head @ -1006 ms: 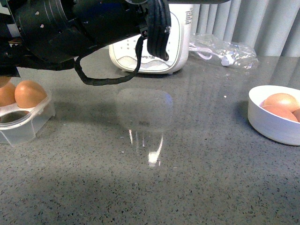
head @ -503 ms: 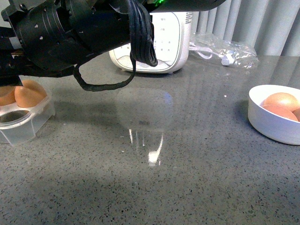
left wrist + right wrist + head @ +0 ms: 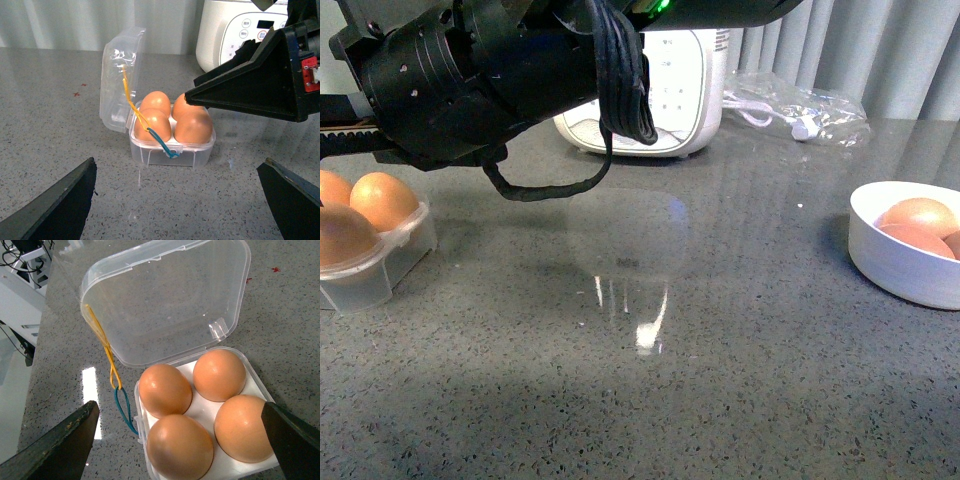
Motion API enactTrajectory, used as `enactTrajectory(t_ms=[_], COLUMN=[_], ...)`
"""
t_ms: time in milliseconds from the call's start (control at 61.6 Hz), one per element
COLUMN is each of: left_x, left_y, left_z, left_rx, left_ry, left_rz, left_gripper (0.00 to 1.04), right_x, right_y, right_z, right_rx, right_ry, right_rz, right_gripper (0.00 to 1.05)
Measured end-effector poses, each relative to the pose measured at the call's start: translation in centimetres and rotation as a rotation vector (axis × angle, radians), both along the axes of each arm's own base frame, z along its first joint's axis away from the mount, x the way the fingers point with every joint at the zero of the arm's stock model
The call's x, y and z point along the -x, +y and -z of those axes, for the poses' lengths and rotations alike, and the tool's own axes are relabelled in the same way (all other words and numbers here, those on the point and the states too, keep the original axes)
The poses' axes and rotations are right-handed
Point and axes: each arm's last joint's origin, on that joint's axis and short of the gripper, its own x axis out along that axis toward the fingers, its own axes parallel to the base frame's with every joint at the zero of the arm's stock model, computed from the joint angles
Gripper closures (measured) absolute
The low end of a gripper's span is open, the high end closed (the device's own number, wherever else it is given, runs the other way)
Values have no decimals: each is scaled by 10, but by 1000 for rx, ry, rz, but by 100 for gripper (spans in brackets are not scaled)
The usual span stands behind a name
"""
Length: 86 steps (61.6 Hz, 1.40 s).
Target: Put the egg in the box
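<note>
Far left: box [image 3: 395, 265], lid open; front cup, empty moments ago, now holds egg [image 3: 340, 235]; four cups full. Right gripper [image 3: 179, 407] above, fingers spread, empty; left gripper [image 3: 179, 162] likewise spread. Placement looks done. Right: white bowl [image 3: 900, 272], eggs left.

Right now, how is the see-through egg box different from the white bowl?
The box is clear plastic; the bowl is solid white. The box is squarish with an open lid; the bowl is round with no lid. The box holds four eggs, one per cup; the bowl has loose eggs lying together. Both hold brown eggs and sit on the grey table.
</note>
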Motion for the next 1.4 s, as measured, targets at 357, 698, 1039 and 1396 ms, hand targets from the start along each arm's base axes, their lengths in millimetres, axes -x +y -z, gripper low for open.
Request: enactTrajectory(t_ms=[357,698,1039,1396], left_x=[0,0,0,0], left_y=[0,0,0,0], left_z=[0,0,0,0], left_rx=[0,0,0,0], left_ry=[0,0,0,0], left_rz=[0,0,0,0], left_gripper=[7,7,7,7], right_x=[-11,-15,61,148], right_y=[-38,-153,-243,-311], right_z=[-12,-43,-56,-57], right_rx=[-49,-21,177,95], right_ry=[-64,-228,-609,-574], right_rz=[139,707,1090,1264], right_gripper=[7,7,7,28])
